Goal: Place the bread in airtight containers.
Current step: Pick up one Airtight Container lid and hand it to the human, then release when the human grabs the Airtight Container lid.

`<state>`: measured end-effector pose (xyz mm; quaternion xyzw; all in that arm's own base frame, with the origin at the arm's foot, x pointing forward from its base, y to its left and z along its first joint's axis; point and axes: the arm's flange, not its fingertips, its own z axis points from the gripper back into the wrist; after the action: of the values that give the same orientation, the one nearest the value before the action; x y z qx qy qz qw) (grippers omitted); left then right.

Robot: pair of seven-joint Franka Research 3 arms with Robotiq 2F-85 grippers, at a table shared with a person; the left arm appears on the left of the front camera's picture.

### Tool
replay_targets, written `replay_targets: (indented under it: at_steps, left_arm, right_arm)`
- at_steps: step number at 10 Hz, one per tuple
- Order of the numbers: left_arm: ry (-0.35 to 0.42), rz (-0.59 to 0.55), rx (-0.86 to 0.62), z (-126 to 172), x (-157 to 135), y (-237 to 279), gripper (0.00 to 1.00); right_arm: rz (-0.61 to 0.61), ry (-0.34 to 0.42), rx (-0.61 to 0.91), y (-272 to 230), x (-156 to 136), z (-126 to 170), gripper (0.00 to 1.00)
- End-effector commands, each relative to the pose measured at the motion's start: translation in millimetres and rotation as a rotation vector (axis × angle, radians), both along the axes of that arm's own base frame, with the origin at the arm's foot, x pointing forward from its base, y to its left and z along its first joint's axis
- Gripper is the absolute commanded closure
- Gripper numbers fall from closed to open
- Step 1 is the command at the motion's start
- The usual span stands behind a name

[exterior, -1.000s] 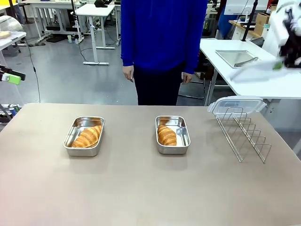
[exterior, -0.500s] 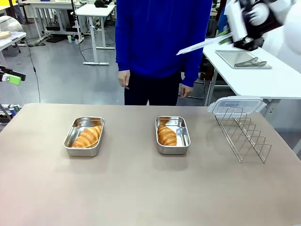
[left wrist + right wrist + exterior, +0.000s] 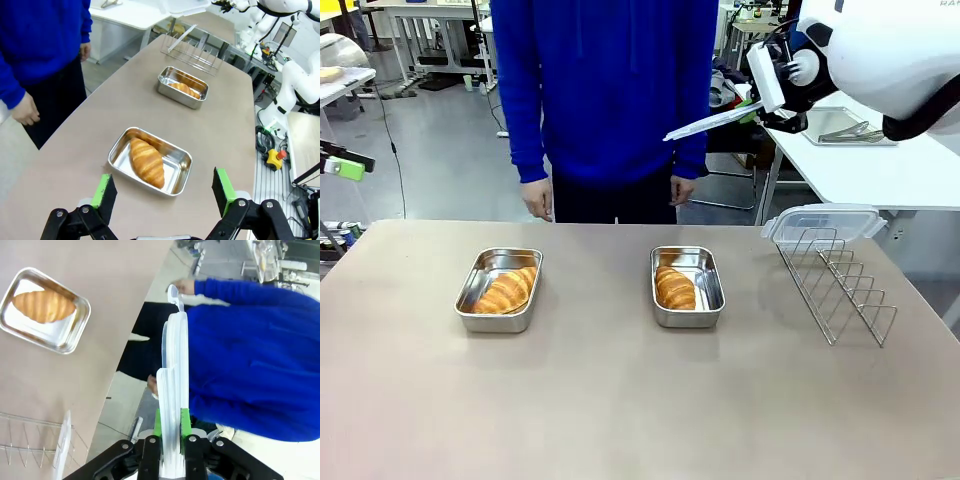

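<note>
The right tool (image 3: 760, 108) is pinched narrow on one edge of a clear lid (image 3: 715, 122), held tilted high above and left of the wire rack (image 3: 835, 290). The lid's free end is close to the person (image 3: 610, 90) across the worktop (image 3: 620, 400). The left tool (image 3: 165, 190) hangs wide and empty left of the far pan (image 3: 495, 322), well left of the rack. My worry is that the edge grip (thin plastic, long overhang) lets the lid swing, slip or brush the person. It could also land askew on the near pan (image 3: 688, 318), just left of the rack, and not seal. Count: two pans; two croissants, one (image 3: 674, 288) in the near pan, one (image 3: 507, 291) in the far; two lids, the second lid (image 3: 820, 222) at the rack's far end; one rack.
</note>
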<state>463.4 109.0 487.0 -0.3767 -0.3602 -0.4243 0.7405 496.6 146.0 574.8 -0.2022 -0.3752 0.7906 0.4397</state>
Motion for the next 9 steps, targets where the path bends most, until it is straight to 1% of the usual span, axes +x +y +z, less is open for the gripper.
replay_targets:
  at_steps: [1, 9]
  left_arm:
    - [-0.007, -0.009, -0.004, 2.2, -0.6, -0.3, 0.0]
    - [-0.007, -0.009, -0.004, 2.2, -0.6, -0.3, 0.0]
  right_arm:
    - [0.015, -0.005, 0.002, 5.8, -6.4, 2.4, 1.0]
    - [0.015, -0.005, 0.002, 5.8, -6.4, 2.4, 1.0]
